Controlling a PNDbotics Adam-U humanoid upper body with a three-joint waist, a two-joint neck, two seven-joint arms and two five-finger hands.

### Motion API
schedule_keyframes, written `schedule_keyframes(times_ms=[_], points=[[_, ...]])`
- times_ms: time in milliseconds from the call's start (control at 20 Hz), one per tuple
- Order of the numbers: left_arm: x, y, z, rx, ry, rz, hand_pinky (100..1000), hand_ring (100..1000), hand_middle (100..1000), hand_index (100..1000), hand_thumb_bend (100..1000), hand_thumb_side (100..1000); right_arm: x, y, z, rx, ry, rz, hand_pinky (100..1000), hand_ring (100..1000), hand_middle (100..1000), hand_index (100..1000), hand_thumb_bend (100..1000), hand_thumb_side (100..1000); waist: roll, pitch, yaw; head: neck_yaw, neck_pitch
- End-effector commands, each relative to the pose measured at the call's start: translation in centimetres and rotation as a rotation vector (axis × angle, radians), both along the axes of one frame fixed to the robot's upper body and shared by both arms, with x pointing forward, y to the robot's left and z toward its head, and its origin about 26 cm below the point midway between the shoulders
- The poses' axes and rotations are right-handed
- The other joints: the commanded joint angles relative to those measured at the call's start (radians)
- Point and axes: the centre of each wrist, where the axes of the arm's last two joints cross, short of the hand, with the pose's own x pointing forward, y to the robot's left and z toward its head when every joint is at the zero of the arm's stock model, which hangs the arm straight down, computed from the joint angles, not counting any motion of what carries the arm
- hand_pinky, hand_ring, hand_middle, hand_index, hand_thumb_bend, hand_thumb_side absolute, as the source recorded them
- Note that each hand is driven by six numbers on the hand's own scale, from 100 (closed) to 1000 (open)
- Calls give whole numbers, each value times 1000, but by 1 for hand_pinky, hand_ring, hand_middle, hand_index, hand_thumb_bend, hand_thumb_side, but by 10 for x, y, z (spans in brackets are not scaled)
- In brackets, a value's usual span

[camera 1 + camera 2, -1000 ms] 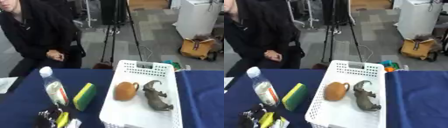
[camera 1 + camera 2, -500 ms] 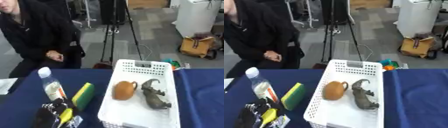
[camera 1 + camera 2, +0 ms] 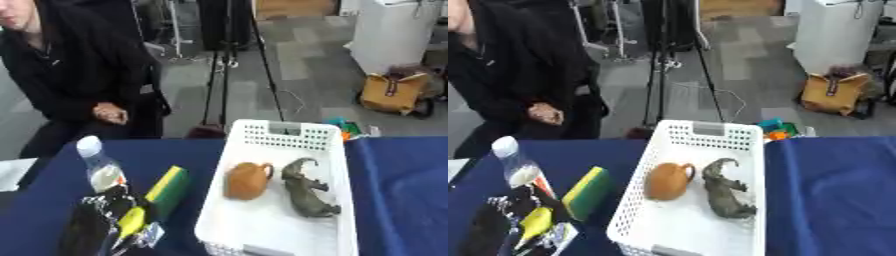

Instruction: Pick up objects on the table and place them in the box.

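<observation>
A white perforated box [image 3: 262,231] stands on the blue table, holding a brown jug [image 3: 246,180] and a grey-green elephant figure [image 3: 307,194]. Left of the box lies a yellow-and-green sponge [image 3: 168,185], and a clear plastic bottle [image 3: 99,167] stands beyond it. My left hand [image 3: 98,227] comes up from the lower left, its black fingers curled round a yellow elongated object [image 3: 130,222], just beside the sponge and bottle. My right hand shows in no view.
A person in black sits at the table's far left edge, not touching the objects. A white sheet [image 3: 12,172] lies at the left edge. Blue cloth [image 3: 407,200] stretches right of the box. Tripod legs and a yellow bag stand on the floor beyond.
My left hand has risen from the lower edge toward the sponge and bottle, carrying the yellow object with it. The box and its contents have stayed put.
</observation>
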Motion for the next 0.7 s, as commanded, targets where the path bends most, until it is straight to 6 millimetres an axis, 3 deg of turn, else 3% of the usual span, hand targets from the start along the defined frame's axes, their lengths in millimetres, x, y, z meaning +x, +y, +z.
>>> schedule_keyframes(times_ms=[50,700], points=[[-5,3,25,36,-40,3,100,199,100,530,100,132,-5,1,8,-18,-29,6,455,390,314,465,100,924,0,-27,3,-4,5],[-21,-23,124,50,-159,-64,100,172,100,528,120,100,-5,2,5,-27,-10,12,456,391,315,466,100,920,17,-56,2,-3,40]])
